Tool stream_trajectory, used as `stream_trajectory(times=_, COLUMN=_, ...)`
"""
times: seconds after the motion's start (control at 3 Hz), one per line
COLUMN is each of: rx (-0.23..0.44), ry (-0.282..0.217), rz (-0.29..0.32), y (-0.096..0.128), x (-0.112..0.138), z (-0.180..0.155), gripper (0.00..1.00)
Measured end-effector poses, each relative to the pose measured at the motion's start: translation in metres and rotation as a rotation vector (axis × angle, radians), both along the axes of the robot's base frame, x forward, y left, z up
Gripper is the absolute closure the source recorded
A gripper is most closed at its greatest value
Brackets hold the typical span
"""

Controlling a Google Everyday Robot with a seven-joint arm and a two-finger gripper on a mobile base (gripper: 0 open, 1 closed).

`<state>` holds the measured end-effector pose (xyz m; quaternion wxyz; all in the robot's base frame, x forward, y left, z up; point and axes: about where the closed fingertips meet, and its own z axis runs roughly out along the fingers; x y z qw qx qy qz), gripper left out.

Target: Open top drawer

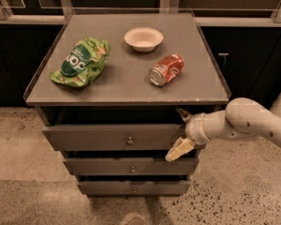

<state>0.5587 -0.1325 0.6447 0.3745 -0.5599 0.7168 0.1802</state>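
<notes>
Matt top drawer (pixel 93 137) (knob (pixel 129 140) metal); gripper (pixel 181 132) beside, jaws perhaps plastic.

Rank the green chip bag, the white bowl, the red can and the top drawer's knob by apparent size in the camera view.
Largest: green chip bag.
Next: white bowl and red can, which look about equal, so I leave them unranked.
Smallest: knob of the top drawer.
The gripper is at that drawer's right end.

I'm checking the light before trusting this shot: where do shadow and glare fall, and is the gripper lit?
Camera view: the cabinet top is evenly lit from above; the red can glints on its metal end; a deep shadow band lies under the top, just above the top drawer; the gripper, at that drawer's right end, stands out pale and well lit; the background is dark.
</notes>
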Motion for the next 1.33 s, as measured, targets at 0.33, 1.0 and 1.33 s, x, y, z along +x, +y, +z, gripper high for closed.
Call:
stream_trajectory(times=0.33, rx=-0.048, ry=0.075, rz=0.035, y=-0.001, x=-0.017, z=0.001, gripper=0.0)
stream_trajectory(times=1.0, rx=-0.097, ry=0.227, rz=0.068, y=-0.009, x=-0.055, z=0.003, gripper=0.0)
stream_trajectory(times=1.33, rx=-0.085, ry=0.303, rz=0.039, y=-0.019, x=-0.078, z=0.005, gripper=0.0)
